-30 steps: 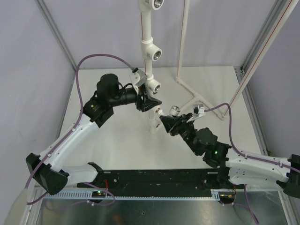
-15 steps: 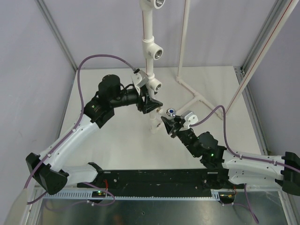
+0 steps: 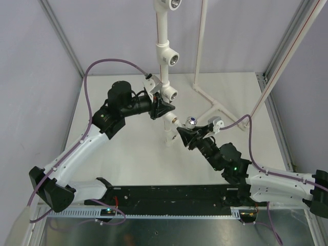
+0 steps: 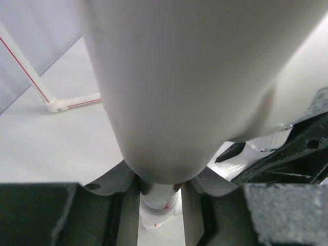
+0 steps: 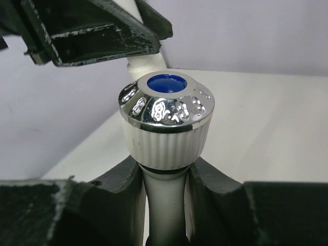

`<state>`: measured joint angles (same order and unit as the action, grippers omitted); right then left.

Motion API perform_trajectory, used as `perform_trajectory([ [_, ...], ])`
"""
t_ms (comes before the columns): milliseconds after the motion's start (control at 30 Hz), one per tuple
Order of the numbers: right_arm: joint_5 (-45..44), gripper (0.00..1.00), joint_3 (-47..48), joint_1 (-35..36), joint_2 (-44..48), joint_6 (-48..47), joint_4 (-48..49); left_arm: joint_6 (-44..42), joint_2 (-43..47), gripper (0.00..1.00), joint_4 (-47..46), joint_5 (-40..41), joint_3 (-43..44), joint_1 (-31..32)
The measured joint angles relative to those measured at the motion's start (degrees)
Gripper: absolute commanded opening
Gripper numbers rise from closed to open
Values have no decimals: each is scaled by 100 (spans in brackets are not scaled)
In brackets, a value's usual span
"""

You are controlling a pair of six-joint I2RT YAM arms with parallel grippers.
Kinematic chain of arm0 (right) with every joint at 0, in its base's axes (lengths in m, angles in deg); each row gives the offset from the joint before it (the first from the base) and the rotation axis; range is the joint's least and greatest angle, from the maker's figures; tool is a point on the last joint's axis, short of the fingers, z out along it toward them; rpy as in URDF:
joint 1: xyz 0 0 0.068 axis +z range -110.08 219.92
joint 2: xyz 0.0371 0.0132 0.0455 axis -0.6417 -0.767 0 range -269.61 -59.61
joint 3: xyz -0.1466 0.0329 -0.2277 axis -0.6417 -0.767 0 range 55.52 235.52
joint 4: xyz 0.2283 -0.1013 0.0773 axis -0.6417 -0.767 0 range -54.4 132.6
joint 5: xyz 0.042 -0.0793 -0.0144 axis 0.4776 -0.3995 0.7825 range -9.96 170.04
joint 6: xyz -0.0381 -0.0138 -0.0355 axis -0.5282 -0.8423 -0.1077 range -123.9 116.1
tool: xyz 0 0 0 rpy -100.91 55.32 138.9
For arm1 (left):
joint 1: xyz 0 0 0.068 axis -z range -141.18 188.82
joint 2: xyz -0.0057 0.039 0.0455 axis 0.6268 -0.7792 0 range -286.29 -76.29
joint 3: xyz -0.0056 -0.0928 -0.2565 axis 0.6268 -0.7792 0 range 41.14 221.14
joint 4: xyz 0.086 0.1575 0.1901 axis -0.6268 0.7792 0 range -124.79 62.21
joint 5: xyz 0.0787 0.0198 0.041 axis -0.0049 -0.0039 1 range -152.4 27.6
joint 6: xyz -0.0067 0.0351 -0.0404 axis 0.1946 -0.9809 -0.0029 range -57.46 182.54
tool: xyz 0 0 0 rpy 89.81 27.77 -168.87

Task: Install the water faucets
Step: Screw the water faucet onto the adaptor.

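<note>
– White table [image 3: 128,154], pale lilac walls [image 3: 31,51] on either side, metal posts at the corners. What stands on it?
– An upright white pipe frame [image 3: 163,36] near the middle. Its round tee sockets [image 3: 170,58] sit one above another, with their metal-lined holes facing right. A thinner white pipe with a red line [image 3: 207,100] stands on the table behind, to the right.
– Where is the left gripper [image 3: 164,110]?
– Low on the pipe frame, just under the lowest socket that shows clearly. In the left wrist view its fingers [image 4: 125,210] press against both sides of the pipe, so it is clamped on the pipe frame.
– And the right gripper [image 3: 184,134]?
– Just right of the pipe's lower end, clenched on the water faucet [image 3: 190,121]. The right wrist view shows its two fingers [image 5: 210,195] tight against the white stem. They sit directly below the knob cap [image 5: 166,110], which has a chrome rim, a ribbed white skirt and a blue centre.
– Is the faucet in a socket?
– It is held off the table, close beside the pipe frame, with the knob cap turned upward in the overhead view. I cannot tell whether its threaded end meets a socket, because both grippers crowd that spot.
– Anything else?
– Purple cables [image 3: 110,64] loop from both wrists.
</note>
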<state>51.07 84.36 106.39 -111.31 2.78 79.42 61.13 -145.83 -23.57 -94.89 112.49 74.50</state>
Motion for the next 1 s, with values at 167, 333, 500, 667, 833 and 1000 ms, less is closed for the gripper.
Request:
perform_trajectory([
  [167,-15,0,103,-149,173,1818,-566,-9,-13,0,-22,-55,0,9],
  [333,-55,0,208,-249,245,3654,-1069,-9,-15,0,-24,-63,0,9],
  [500,96,0,238,-417,332,5670,-1519,-11,-17,0,-28,-72,0,9],
  [667,367,0,236,-586,378,7460,-1790,-11,-17,0,-31,-70,0,15],
  [833,514,0,232,-647,404,8607,-1954,-11,-17,0,-31,-72,0,15],
  [1000,610,31,223,-675,461,9226,-2083,-11,-20,0,-33,-87,0,24],
])
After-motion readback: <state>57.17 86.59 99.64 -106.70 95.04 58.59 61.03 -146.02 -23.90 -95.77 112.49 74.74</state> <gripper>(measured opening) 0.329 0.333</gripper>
